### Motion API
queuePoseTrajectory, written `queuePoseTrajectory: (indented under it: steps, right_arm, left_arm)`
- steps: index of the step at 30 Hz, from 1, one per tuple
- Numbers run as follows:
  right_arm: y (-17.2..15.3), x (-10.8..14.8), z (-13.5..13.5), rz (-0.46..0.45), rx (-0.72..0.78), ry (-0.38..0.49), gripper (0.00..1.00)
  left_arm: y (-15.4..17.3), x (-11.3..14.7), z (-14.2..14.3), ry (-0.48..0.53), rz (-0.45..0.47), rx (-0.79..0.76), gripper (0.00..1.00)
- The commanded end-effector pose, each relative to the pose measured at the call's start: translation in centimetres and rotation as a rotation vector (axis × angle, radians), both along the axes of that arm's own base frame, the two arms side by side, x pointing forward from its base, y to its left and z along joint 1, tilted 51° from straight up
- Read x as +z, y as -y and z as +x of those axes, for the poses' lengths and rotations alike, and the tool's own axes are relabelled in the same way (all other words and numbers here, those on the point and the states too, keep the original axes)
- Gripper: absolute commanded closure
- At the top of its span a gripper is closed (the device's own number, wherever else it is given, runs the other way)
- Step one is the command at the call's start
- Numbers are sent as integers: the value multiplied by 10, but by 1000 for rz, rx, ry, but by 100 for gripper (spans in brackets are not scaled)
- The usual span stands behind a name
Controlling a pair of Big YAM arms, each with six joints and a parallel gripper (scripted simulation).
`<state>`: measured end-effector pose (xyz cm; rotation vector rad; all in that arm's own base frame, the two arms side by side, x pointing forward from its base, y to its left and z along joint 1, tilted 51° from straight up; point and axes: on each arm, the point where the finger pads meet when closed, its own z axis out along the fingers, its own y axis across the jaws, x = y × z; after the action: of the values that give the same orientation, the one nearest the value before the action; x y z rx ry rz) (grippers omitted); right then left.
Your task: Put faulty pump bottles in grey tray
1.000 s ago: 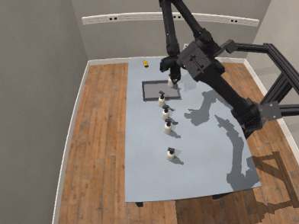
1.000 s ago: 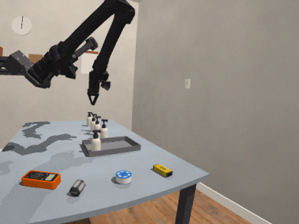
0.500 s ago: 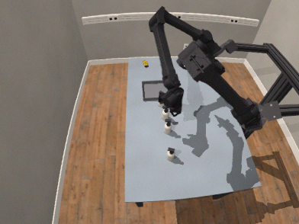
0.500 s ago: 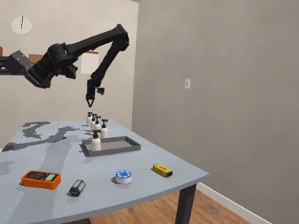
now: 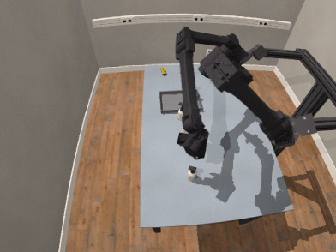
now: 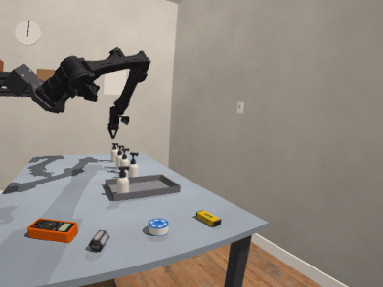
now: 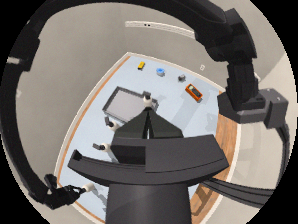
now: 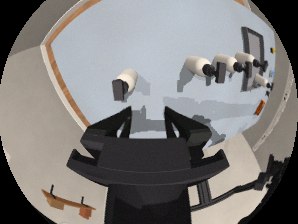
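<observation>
by the likely light bottle, the right end effector is hanging half open, empty; its slippery belly is probably needing gentle squeezing.

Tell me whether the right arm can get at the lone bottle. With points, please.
Probably yes: the right arm [image 5: 197, 156] [image 6: 113, 135] [image 7: 82, 189] [image 8: 148, 108] is above the table near the lone bottle [image 5: 191, 174] [image 6: 114, 154] [image 7: 89, 187] [image 8: 129, 79], its fingers apart. I see nothing between them, and the other bottles [image 8: 198, 65] stand off to one side.

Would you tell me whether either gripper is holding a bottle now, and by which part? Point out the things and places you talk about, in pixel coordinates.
Neither holds anything: the left gripper [image 7: 148, 110] is shut on nothing, and the right gripper [image 8: 148, 110] stands part open with nothing between its jaws.
</observation>
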<state>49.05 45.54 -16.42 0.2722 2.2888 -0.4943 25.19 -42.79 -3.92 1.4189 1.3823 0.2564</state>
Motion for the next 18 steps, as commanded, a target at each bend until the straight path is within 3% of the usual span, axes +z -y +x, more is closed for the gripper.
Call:
queuePoseTrajectory:
  steps: [1, 10, 16, 18]
  right_arm:
    - [-36, -2, 6, 35, -14, 28, 49]
    - [-60, -15, 15, 40, -15, 31, 49]
    - [-57, -15, 18, 32, -14, 26, 49]
    - [-45, -21, 34, 37, -39, 30, 49]
  left_arm:
    - [2, 5, 4, 8, -16, 5, 100]
    - [2, 5, 4, 8, -16, 5, 100]
    - [2, 5, 4, 8, -16, 5, 100]
    - [2, 5, 4, 8, -16, 5, 100]
